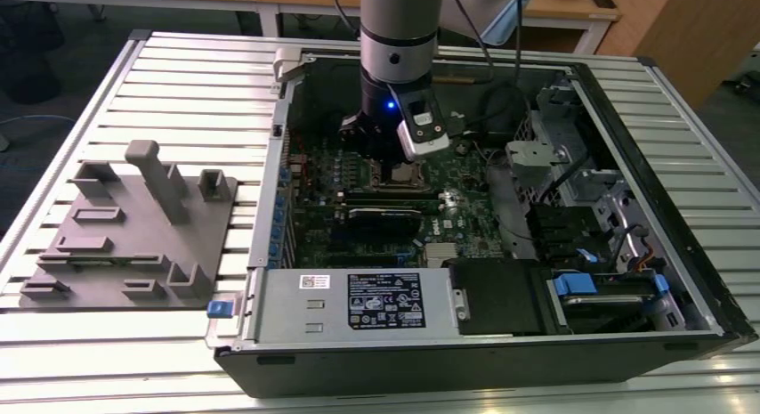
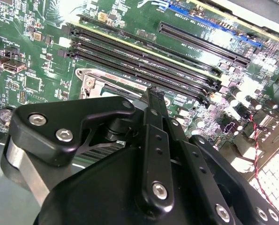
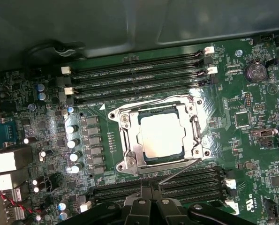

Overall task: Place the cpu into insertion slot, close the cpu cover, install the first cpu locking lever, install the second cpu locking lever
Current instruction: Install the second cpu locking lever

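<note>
The cpu (image 3: 162, 135) lies flat in the insertion slot (image 3: 130, 159) on the green motherboard (image 3: 252, 154), with the cpu cover (image 3: 194, 123) closed around it as a silver frame. The chip is likely light, stiff and fragile, best touched at its edges; the cover and the thin wire locking lever (image 3: 177, 171), which stands out slantwise beside the socket, look springy and stiff. The gripper (image 3: 151, 187) hangs just beside the socket with its fingers (image 2: 156, 105) pressed together, holding nothing, tips near the lever.
</note>
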{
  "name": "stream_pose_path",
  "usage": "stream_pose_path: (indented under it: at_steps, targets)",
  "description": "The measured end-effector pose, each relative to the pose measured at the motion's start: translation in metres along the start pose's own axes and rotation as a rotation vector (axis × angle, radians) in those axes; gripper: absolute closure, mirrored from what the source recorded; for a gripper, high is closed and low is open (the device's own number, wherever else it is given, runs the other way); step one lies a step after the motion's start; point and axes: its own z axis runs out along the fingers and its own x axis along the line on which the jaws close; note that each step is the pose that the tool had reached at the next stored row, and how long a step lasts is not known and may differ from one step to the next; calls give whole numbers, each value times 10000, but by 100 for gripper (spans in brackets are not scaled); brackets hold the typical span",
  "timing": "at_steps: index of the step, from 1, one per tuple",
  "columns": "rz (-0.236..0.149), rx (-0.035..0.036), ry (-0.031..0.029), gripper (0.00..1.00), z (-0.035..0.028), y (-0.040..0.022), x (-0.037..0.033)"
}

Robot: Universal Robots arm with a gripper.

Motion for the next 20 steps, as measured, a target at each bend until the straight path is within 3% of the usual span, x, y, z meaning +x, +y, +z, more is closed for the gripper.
stream_pose_path:
  at_steps: [20]
  targets:
    - [0, -5, -1, 90, 48, -8, 46]
